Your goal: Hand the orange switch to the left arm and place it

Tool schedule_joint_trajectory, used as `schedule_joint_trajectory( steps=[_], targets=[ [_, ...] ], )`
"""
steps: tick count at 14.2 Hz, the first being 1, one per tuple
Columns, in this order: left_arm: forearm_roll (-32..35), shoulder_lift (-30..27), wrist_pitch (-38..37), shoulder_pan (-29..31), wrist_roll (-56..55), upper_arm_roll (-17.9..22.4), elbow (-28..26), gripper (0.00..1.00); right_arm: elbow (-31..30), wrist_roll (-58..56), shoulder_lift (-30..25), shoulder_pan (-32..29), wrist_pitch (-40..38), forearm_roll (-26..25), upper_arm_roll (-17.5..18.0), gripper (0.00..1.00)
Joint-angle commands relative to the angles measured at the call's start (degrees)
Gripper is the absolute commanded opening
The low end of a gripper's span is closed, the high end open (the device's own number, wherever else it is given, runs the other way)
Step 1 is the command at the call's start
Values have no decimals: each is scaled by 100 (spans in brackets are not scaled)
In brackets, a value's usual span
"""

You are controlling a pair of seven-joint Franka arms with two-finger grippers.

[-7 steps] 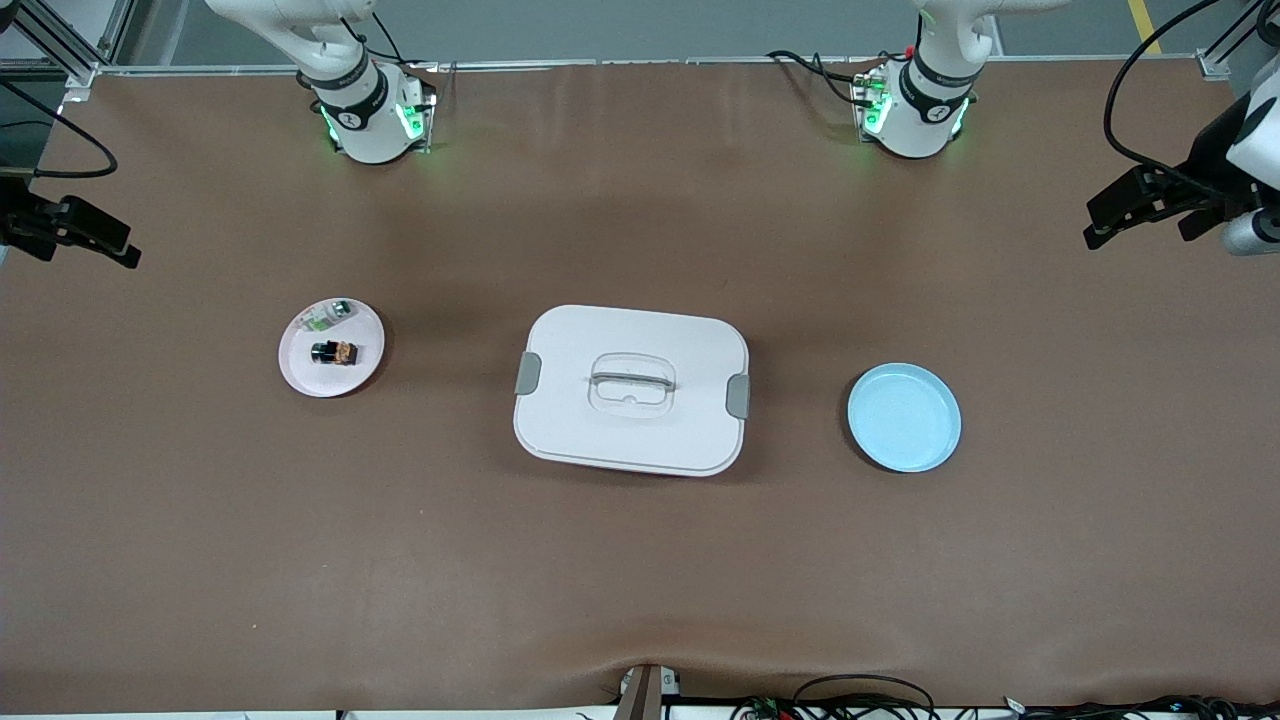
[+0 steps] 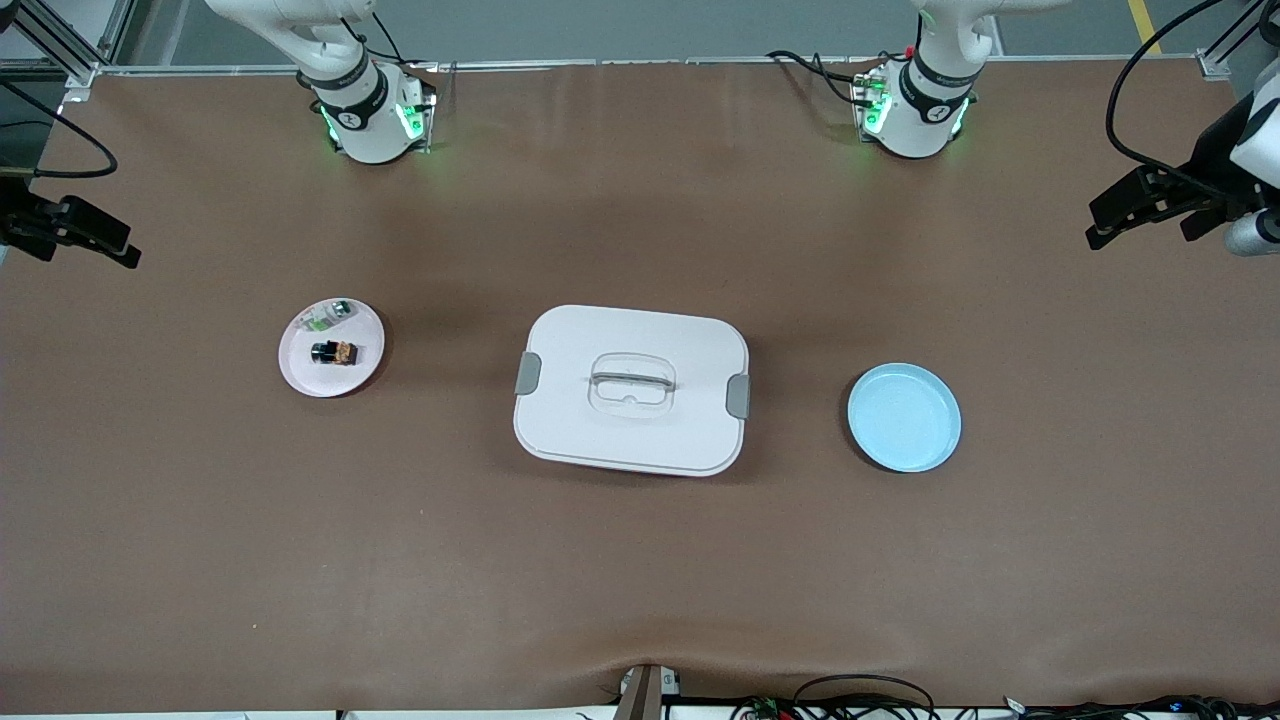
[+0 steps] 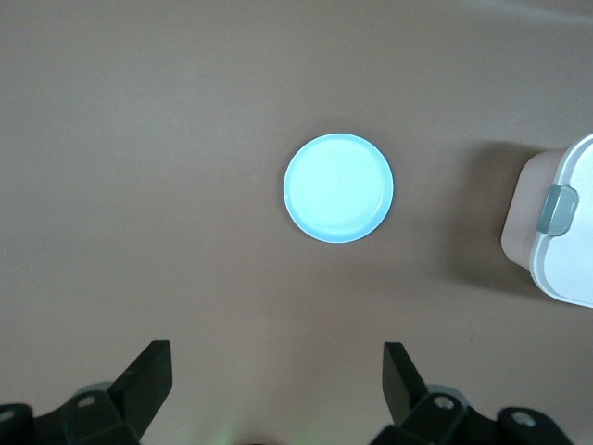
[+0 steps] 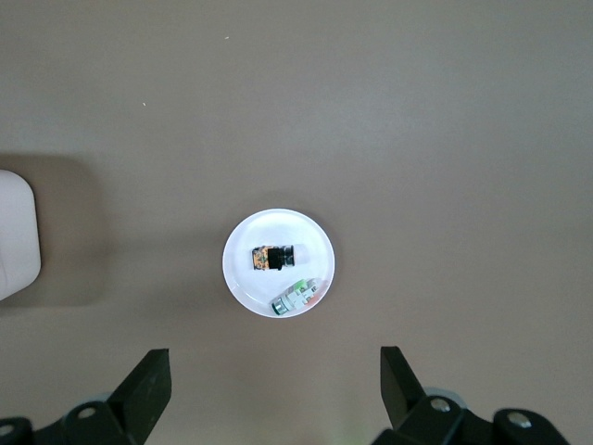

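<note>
Even overhead light, sharp focus; box casts a soft shadow.

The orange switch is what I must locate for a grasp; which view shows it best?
The right wrist view: the orange switch lies unobstructed on the pink plate. The front view shows it smaller; the left wrist view misses it.

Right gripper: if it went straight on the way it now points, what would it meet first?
Probably the pink plate holding the orange switch; the open right gripper points down with nothing between, though depth is unclear.
</note>
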Motion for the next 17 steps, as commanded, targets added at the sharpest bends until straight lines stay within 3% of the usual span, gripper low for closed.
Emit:
schedule_joint_trajectory(
  steps=[1, 17],
  targets=[
    [49, 87, -79, -58, -32, -40, 174, 100, 91, -56, 12, -59, -57, 68, 38, 100],
    [260, 166, -53, -5, 3, -111, 156, 100, 91, -65, 3, -59, -101, 41, 38, 100]
  ],
)
